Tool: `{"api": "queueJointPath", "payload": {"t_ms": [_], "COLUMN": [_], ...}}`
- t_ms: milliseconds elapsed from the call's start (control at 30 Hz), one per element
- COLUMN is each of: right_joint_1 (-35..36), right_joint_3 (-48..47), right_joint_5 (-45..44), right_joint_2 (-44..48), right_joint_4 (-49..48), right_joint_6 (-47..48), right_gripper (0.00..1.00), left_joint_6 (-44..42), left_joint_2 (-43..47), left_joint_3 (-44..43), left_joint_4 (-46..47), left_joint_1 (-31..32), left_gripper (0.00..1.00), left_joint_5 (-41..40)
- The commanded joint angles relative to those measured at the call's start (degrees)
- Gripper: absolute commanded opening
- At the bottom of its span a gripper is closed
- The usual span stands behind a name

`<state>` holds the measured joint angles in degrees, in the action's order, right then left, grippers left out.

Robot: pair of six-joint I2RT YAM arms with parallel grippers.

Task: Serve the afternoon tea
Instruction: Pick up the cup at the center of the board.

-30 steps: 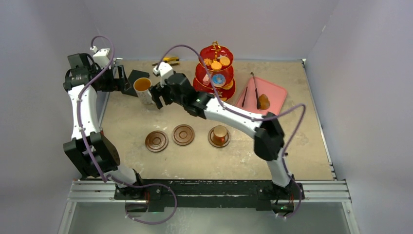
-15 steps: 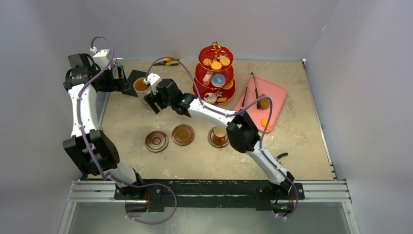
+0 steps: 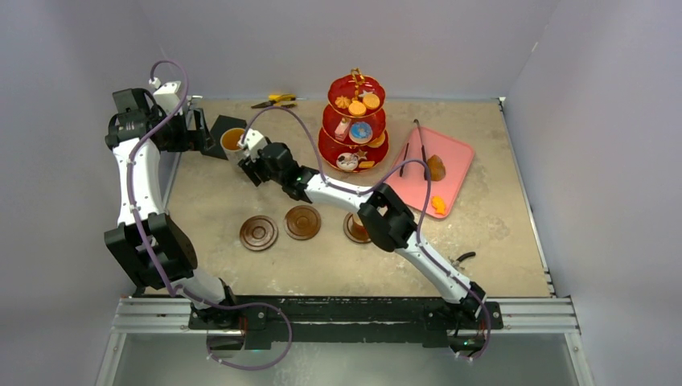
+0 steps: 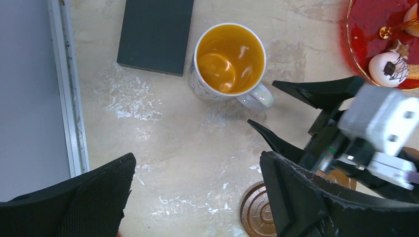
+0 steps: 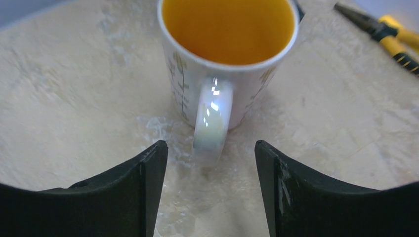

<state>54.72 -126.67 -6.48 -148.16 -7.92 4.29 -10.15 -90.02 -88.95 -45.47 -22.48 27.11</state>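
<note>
Empty mug, amber inside: where did it stand?
– At the far left of the table (image 3: pixel 499 241), just beside a dark block (image 4: pixel 155 32), handle (image 5: pixel 211 121) facing the right gripper (image 5: pixel 210 148), whose jaws were spread to either side, not touching it.
– Handling?
– Judged rigid, glazed and slippery: pinch the handle, lift level. Left gripper (image 4: pixel 196 160) hung above, jaws wide apart, holding nothing. Brown saucers (image 3: pixel 258 232) lay well apart, nearer the bases

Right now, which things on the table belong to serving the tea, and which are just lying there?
For the job: empty mug, red stand with pastries, brown saucers.
Just lying about: pink tray, black tongs, yellow pliers, dark block.
</note>
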Motion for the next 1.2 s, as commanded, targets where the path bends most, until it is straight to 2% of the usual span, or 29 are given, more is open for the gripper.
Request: {"api": "queueJointPath", "payload": {"t_ms": [0, 200, 333, 467, 533, 633, 667, 867, 1167], "right_joint_1": [-0.3, -0.3, -0.3, -0.4, -0.4, -0.4, -0.4, -0.4, -0.4], "right_joint_3": [-1.0, 2.5, 1.9, -2.0, -2.4, -2.1, -2.0, 4.6, 19.5], "right_joint_5": [-0.4, -0.2, 1.1, 1.7, 1.7, 1.8, 1.7, 0.3, 0.8], "right_joint_2": [-0.3, 0.1, -0.5, -3.0, -3.2, -2.9, -2.7, 2.9, 19.2], "right_joint_4": [-6.3, -14.1, -17.1, -15.2, -15.2, -15.4, -15.5, -19.3, -24.2], "right_joint_6": [0.1, -1.1, -1.1, -1.0, -1.0, -1.3, -1.3, -0.7, -2.3], "right_gripper": [0.66, 0.47, 0.46, 0.45, 0.35, 0.06, 0.0, 0.0, 0.0], "left_joint_6": [-1.2, -1.7, -2.1, -2.5, -2.6, -2.6, -2.6, -2.6, -2.4], "left_joint_2": [0.0, 0.1, 0.3, 0.8, 0.8, 0.7, 0.7, 1.6, 2.9], "left_joint_3": [-1.4, -0.7, -0.2, -0.1, -0.1, 0.0, 0.0, 0.6, 0.8], "left_joint_4": [1.2, 1.3, 1.3, 1.2, 1.2, 1.3, 1.2, 1.1, 0.7], "left_joint_1": [-0.5, -0.6, -0.7, -0.9, -1.0, -1.0, -1.1, -1.2, -1.2], "left_gripper": [0.98, 0.98, 0.97, 0.97, 0.97, 0.98, 0.98, 0.97, 0.97], "left_joint_5": [-0.4, -1.2, -1.6, -1.8, -1.9, -1.9, -2.0, -1.9, -1.5]}}
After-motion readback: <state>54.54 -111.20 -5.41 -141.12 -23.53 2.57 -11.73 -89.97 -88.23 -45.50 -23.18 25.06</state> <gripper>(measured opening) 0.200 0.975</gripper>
